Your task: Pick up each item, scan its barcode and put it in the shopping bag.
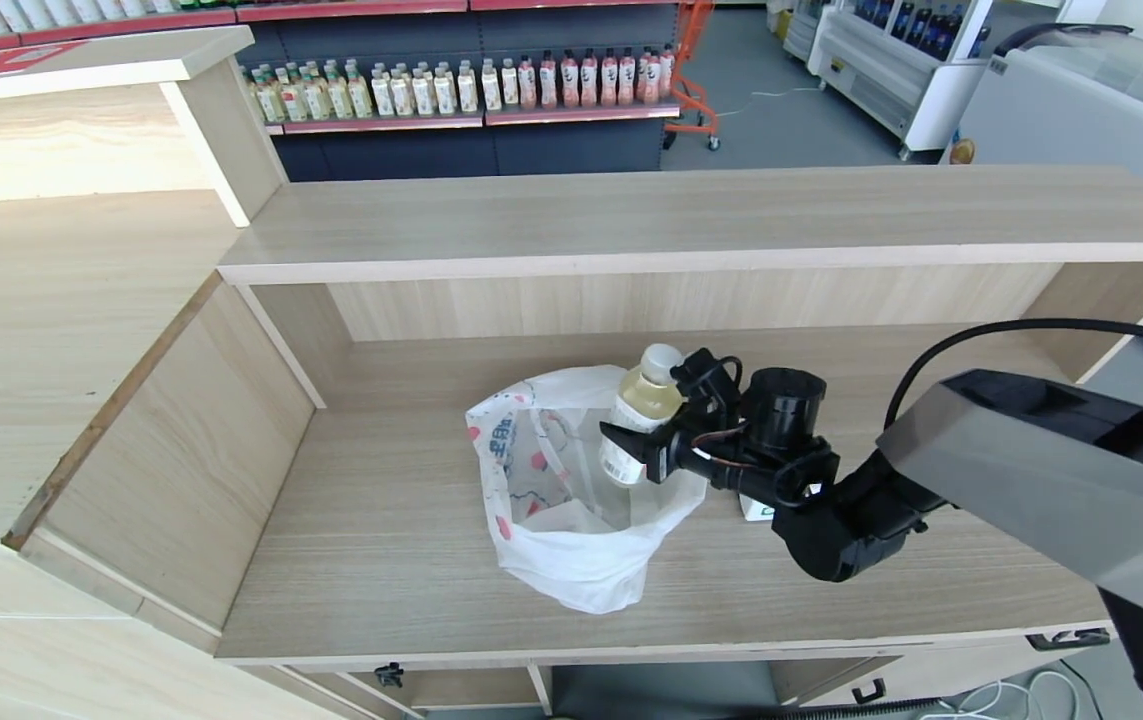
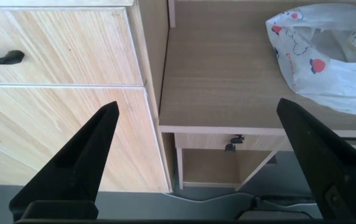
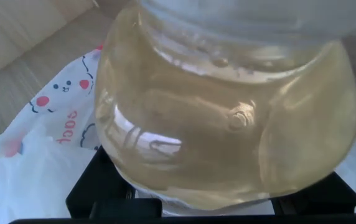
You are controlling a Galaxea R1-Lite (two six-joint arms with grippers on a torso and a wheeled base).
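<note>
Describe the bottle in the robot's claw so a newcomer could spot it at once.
On the wooden counter sits a white shopping bag printed with red figures. Right over its open mouth, the right claw grips a clear bottle of pale yellow drink with a white cap and label. It is the one bottle on this counter.

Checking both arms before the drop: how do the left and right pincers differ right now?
The left pincer is open and empty; the right pincer is shut on the bottle of yellowish drink. The left pincer hangs off the counter, near the drawers; the right pincer is over the mouth of the shopping bag. Both have black fingers.
</note>
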